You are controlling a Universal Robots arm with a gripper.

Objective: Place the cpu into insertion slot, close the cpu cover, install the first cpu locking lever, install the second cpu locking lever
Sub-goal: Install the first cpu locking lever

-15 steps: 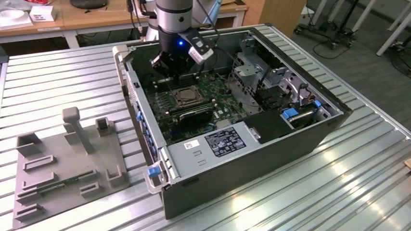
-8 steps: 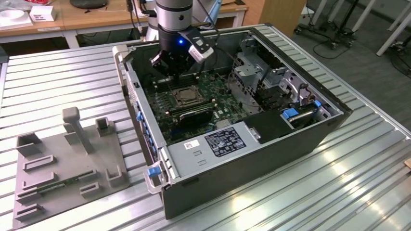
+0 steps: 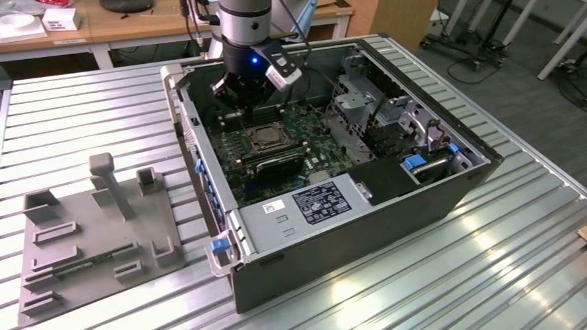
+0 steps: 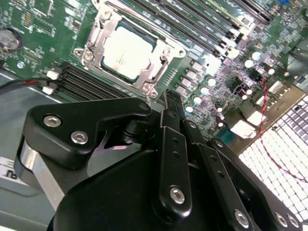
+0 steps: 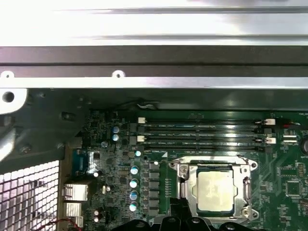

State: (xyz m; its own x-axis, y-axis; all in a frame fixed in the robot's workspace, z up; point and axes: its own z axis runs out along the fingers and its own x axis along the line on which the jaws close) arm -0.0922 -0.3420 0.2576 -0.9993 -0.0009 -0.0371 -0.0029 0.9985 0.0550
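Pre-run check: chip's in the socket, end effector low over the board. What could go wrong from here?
1. The end effector hangs close beside the socket; a sideways slip might clip the capacitors or memory slots.
2. The loose red wire could snag on it.

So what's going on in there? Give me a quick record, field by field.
setting: open computer case on a slatted metal table
cpu: grey face up, sitting in the insertion slot
cpu cover: down flat, framing the chip
gripper: inside the case, over the green motherboard, near the socket
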